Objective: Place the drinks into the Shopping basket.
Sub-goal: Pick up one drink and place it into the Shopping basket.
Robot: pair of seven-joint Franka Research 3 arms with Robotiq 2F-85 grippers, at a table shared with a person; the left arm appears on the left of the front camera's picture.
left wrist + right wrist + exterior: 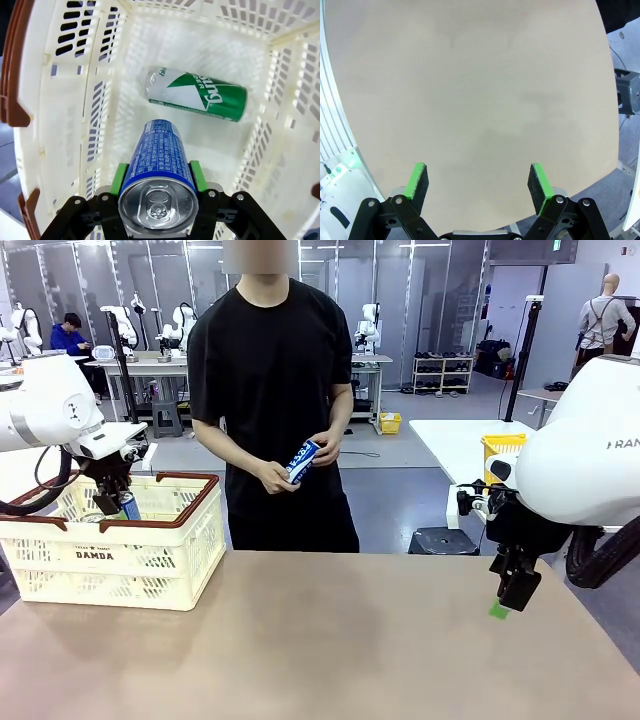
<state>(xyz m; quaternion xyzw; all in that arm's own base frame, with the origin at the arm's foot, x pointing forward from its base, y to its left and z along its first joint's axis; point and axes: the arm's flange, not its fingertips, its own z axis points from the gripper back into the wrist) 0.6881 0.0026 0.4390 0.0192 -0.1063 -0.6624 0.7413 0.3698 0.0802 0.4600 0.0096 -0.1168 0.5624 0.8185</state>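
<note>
My left gripper (118, 502) hangs inside the cream Shopping basket (95, 558) at the table's left, shut on a blue drink can (160, 160) held between its green pads (118, 178). Below it a green and white can (197, 94) lies on its side on the basket floor (150, 50). Across the table the person holds a blue and white can (302, 461) in both hands at waist height. Over the table's right side my right gripper (508, 598) hovers open, its fingers (418, 181) spread wide above bare tabletop (470, 90).
The basket's brown rim (12, 75) and slotted walls close around the left gripper. The person stands at the far edge behind the middle of the table. A white table with a yellow mesh basket (500, 450) stands behind the right arm.
</note>
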